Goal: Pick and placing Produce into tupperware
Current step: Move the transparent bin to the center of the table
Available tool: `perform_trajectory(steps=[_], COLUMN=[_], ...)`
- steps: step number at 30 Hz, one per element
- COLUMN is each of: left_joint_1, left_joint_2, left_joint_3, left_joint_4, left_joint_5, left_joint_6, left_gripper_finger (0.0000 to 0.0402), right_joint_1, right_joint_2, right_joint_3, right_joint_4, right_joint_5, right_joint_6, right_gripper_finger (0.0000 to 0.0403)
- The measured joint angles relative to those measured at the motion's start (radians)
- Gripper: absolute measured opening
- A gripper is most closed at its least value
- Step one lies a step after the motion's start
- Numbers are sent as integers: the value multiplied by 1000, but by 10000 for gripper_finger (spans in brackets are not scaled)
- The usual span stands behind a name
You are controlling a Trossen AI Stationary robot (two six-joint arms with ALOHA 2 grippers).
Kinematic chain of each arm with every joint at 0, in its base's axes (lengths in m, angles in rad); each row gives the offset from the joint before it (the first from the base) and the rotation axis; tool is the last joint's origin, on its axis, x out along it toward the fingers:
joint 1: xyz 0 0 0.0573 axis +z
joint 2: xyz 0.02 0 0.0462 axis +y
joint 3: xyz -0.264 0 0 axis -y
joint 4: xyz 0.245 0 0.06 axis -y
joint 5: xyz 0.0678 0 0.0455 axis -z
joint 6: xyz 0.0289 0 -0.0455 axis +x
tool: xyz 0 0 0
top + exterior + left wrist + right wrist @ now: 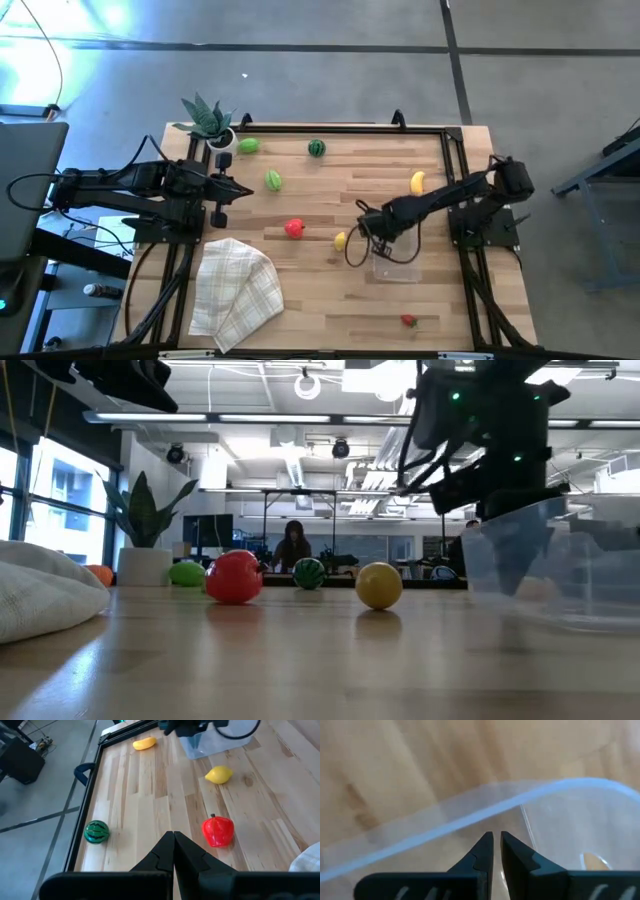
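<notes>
On my left, the left claw (243,190) hangs over the pale wooden plank worktop (330,300) with its dark fingers pressed together, clenched on nothing. Behind it I see a spiky green plant in a white pot (210,122). A crumpled beige checked cloth (235,290) lies at the worktop's near left.

The smooth plastic produce is scattered. A light green rounded piece (249,146) lies by the pot, and a ribbed light green one (273,180) is just ahead of the left claw. A glossy red pepper-like piece (294,229) sits near the middle. A dark green striped ball like a small watermelon (316,148) rests towards the far edge. A small yellow lemon-shaped piece (340,240) lies just to the left of the right claw, and a curved yellow banana (417,182) lies further back. A tiny red piece with a green top (408,320) sits near the front edge.

The right claw (373,233) is just inside the left rim of the clear, rounded-corner plastic tub (397,265), which stands on the worktop right of centre. In the right wrist view its fingers (485,851) are almost closed, a thin gap between them, down inside the tub, below its translucent rim. All the produce I see lies outside the tub, on the bare wood.
</notes>
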Motion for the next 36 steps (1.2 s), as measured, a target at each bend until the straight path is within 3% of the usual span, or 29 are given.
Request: perform_trajectory(steps=[14,21,28,36], left_joint_1=[0,0,0,0], left_joint_2=[0,0,0,0], left_joint_3=[0,0,0,0], left_joint_4=[0,0,0,0], left_joint_5=[0,-2,-3,-3], left_joint_6=[0,0,0,0], left_gripper_finger=[1,1,1,1], right_joint_1=[-273,-390,-448,-468], right_joint_2=[0,0,0,0], right_joint_3=[1,1,1,1], right_joint_4=[164,349,542,606], right_joint_5=[4,-82,-221,-266], right_joint_6=[-226,-291,-311,-311], right_gripper_finger=[28,28,28,28])
